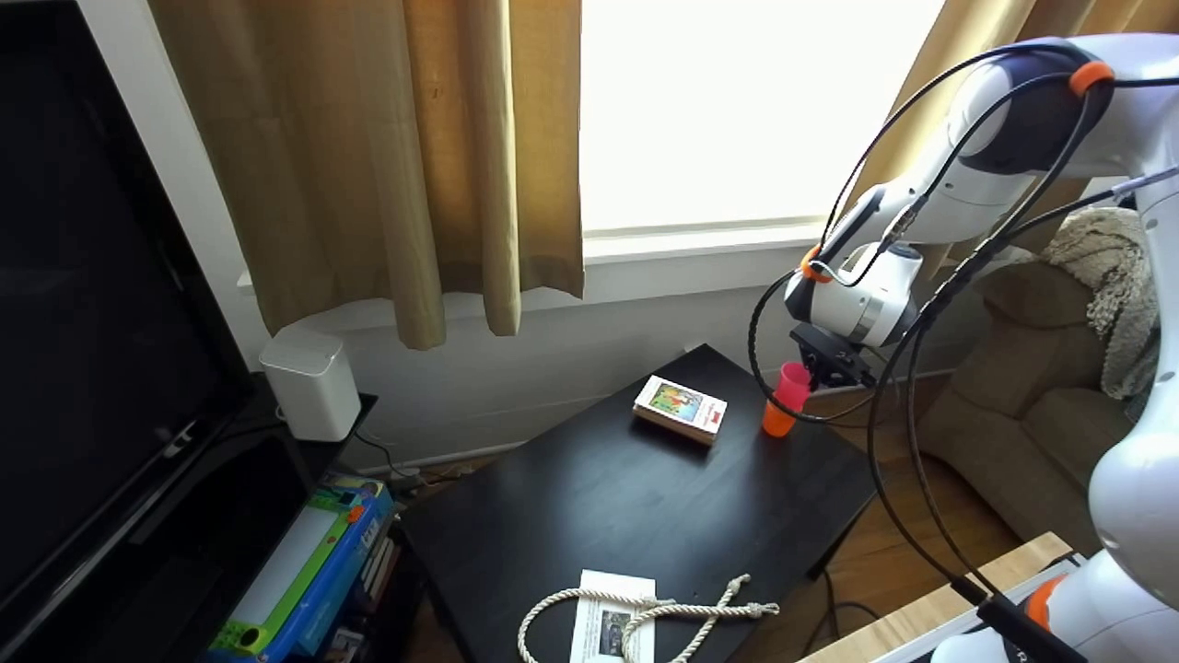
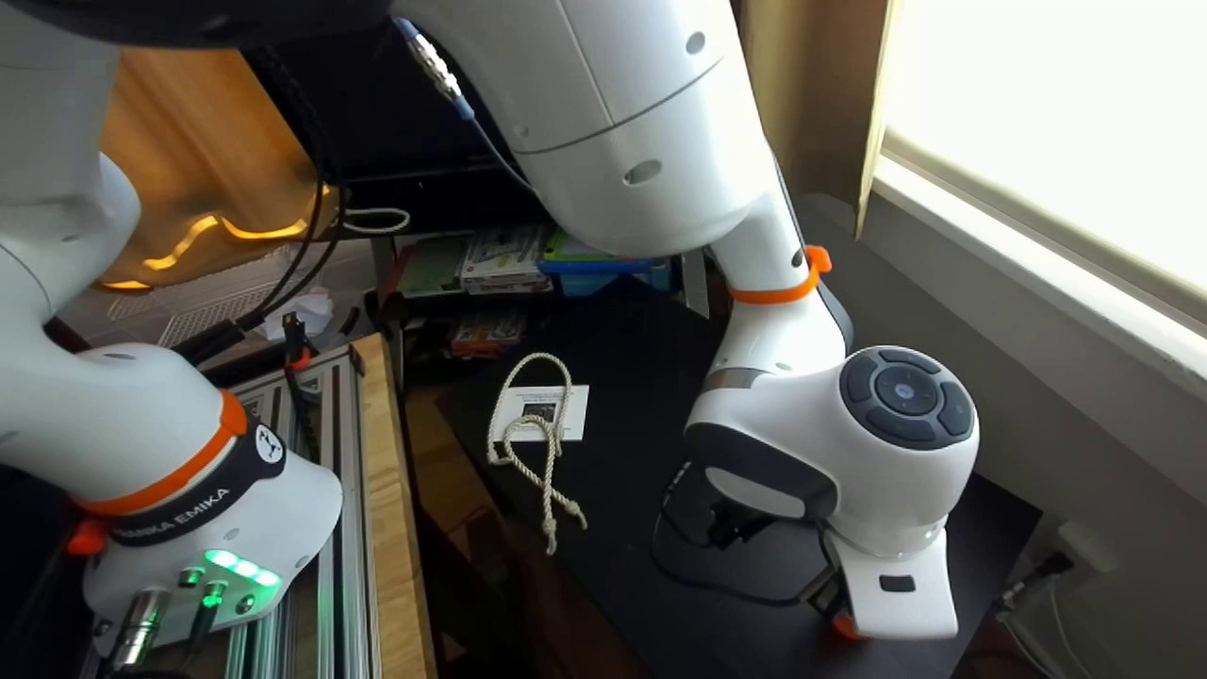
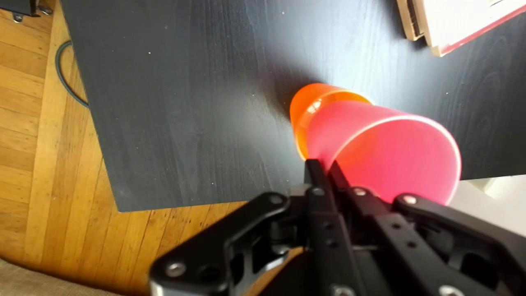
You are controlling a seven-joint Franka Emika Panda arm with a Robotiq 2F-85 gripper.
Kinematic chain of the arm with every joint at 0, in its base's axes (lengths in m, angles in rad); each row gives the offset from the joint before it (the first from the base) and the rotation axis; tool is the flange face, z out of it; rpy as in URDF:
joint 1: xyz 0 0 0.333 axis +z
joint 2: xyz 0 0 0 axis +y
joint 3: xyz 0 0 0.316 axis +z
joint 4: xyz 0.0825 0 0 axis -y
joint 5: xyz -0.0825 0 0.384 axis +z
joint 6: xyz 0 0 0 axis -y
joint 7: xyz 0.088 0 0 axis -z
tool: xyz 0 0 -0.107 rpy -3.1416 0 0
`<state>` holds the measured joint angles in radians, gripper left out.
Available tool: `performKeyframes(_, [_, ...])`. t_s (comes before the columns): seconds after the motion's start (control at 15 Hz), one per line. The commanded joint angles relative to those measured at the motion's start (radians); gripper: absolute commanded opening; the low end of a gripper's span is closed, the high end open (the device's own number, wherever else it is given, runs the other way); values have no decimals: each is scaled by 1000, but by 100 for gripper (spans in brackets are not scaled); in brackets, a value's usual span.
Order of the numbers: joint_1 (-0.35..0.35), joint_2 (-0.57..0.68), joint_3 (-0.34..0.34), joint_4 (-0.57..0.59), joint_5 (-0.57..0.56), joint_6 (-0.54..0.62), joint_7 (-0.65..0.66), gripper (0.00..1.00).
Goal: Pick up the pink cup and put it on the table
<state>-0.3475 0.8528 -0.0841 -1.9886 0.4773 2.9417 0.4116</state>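
The pink cup [image 1: 793, 378] shows above an orange cup [image 1: 778, 422] in an exterior view, near the far right corner of the black table [image 1: 589, 497]. In the wrist view the pink cup [image 3: 402, 156] sits with its lower part inside the orange cup [image 3: 308, 102], its open mouth towards the camera. My gripper [image 3: 323, 162] is shut on the pink cup's wall, one fingertip inside the rim and one outside. Whether the orange cup touches the table I cannot tell. In an exterior view the hand hides the cups except a red-orange bit [image 2: 846, 624].
A thick book [image 1: 680, 405] lies beside the cups. A rope [image 1: 700, 612] lies across a white printed sheet [image 1: 589, 635] at the near end of the table. A wall with a window sill [image 1: 700, 244] stands behind. A sofa [image 1: 1041, 387] stands beyond the right corner.
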Motion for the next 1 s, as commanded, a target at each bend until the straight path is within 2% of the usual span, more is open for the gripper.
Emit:
performKeyframes(0.0, [-9, -91, 14, -92, 14, -17, -34, 1])
performKeyframes(0.33, [1, -125, 46, -135, -10, -129, -117, 1])
performKeyframes(0.67, [67, -43, 42, -97, -72, -124, -189, 1])
performKeyframes(0.8, [85, -2, 37, -61, -120, -167, -221, 1])
performKeyframes(0.87, [109, 19, 12, -35, -140, -200, -196, 1])
performKeyframes(0.93, [86, -28, 41, -87, -100, -147, -194, 4])
